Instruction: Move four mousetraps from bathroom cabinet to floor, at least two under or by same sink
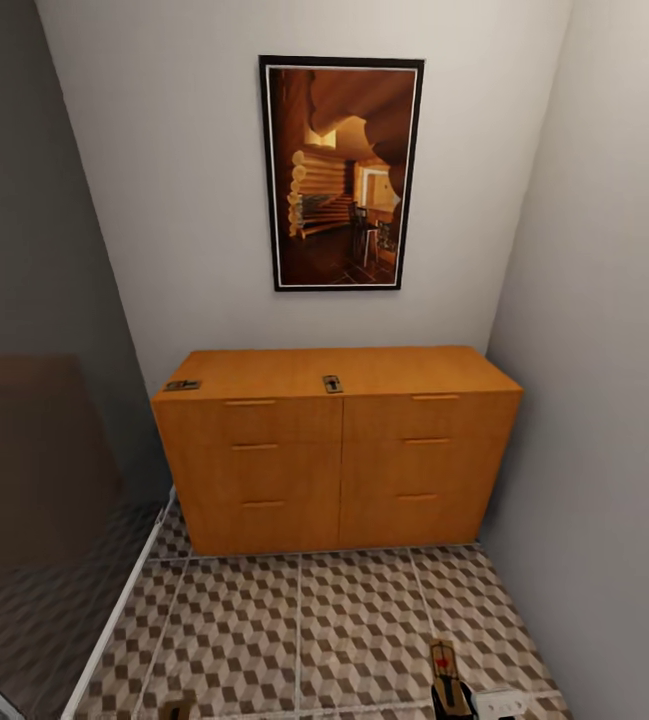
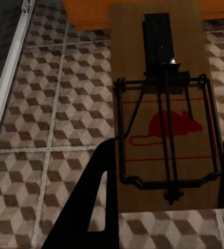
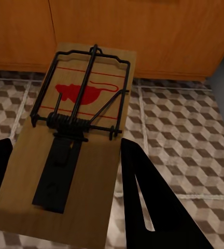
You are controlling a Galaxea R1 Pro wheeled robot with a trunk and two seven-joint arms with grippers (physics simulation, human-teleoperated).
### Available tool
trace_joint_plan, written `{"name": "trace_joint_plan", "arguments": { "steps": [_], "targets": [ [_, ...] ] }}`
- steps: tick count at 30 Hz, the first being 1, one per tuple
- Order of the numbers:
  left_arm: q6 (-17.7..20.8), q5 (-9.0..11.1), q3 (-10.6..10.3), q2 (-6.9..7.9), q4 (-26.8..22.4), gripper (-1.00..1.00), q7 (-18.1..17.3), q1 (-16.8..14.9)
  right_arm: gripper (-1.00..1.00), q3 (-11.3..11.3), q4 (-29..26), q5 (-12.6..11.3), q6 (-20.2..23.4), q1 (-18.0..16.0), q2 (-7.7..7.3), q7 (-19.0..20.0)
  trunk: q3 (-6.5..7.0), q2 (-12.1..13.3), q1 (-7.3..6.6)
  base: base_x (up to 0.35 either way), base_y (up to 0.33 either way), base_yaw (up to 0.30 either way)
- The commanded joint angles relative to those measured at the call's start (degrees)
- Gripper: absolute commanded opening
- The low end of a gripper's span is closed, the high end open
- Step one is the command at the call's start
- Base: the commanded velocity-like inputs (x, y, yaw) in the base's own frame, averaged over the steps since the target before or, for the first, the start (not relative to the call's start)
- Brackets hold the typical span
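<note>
The orange-brown cabinet [image 1: 339, 455] stands against the far wall with its drawers closed. Two mousetraps lie on its top, one at the left corner [image 1: 182, 385] and one near the middle front [image 1: 332, 384]. My left gripper [image 2: 166, 181] is shut on a third mousetrap [image 2: 164, 124], held flat above the bathroom floor [image 2: 50, 129]. My right gripper [image 3: 65, 181] is shut on a fourth mousetrap [image 3: 83, 140], which also shows at the head view's lower edge [image 1: 447, 675]. The cube-patterned bathroom floor [image 1: 354, 620] stretches between me and the cabinet. The bathroom sink is out of view.
A glass partition with a white floor rail [image 1: 114, 620] closes off the left side. A grey wall [image 1: 604, 400] runs close along the right. A framed picture [image 1: 341, 172] hangs above the cabinet. The alcove is narrow.
</note>
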Motion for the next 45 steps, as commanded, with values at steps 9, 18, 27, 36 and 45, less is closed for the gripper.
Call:
{"name": "trace_joint_plan", "arguments": {
  "steps": [9,18,27,36,45],
  "targets": [
    [-0.29,-0.11,-0.2,0.0,0.23,-1.0,0.39,-0.1,-1.0,-0.18,0.02,0.27,-0.18,-0.02,0.0,-0.63,-0.06,-0.03,0.0,0.0,0.0,0.214],
    [0.49,-0.11,-0.2,0.0,0.23,-1.0,0.39,-0.1,-1.0,-0.18,0.05,0.27,-0.18,-0.02,0.0,-0.67,-0.07,-0.03,0.0,0.0,0.0,0.231],
    [0.83,-0.11,-0.2,0.0,0.23,-1.0,0.39,-0.1,-1.0,-0.18,0.08,0.27,-0.18,-0.02,0.02,-0.67,-0.07,-0.03,0.0,-0.054,0.023,0.247],
    [0.84,-0.11,-0.2,0.0,0.23,-1.0,0.39,-0.1,-1.0,-0.14,0.1,0.27,-0.18,-0.02,0.08,-1.56,-0.07,-0.03,0.0,-0.134,0.083,0.25],
    [0.84,-0.11,-0.2,-0.07,0.23,-1.0,0.39,-0.1,-1.0,-0.1,0.11,0.27,-0.18,-0.02,0.09,-1.97,-0.07,-0.03,0.0,-0.007,0.005,0.251]
  ]
}}
